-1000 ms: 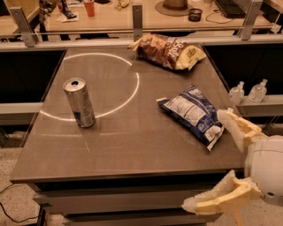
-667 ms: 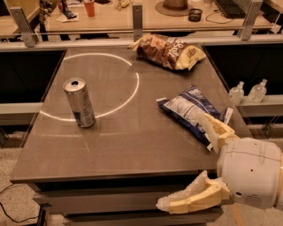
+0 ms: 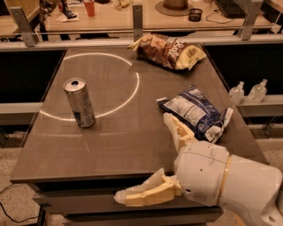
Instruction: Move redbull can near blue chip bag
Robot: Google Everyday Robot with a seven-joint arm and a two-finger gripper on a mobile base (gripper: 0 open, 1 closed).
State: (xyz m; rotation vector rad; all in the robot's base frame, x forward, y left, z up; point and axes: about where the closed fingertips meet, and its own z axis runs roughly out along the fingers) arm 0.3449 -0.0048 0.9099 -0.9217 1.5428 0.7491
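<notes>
1. Hand (image 3: 142, 157) sits at the front right edge of the worktop (image 3: 132, 141); fingers spread wide, gripping nothing; one finger points up toward the near end of the blue chip bag (image 3: 194, 112), the other hangs low past the front edge.
2. Redbull can (image 3: 79, 102) stands upright at the left of the worktop, on the near arc of a pale ring (image 3: 137, 84); well apart from both hand and bag.
3. Step in hand, as I judge it: the reach to the can; grasp not yet made.
4. To do it well: carry the hand leftward across the bare front of the worktop, clear of the bag; bring the fingers level with the can's mid-body, one on each side; close squarely so the slim can does not tip; it looks top-heavy and easy to knock.
5. Then lift only a little, travel right, set it down upright just beside the bag's left edge, not on the foil.
6. Brown chip bag (image 3: 170, 50) lies at the far edge; out of the path.
7. Surface: dark, smooth, slightly glossy slab; can would likely slide if nudged.
8. Room: two plastic bottles (image 3: 236, 92) on a ledge to the right; behind a rail, a desk (image 3: 110, 17) with a red cup (image 3: 89, 7) and clutter.
</notes>
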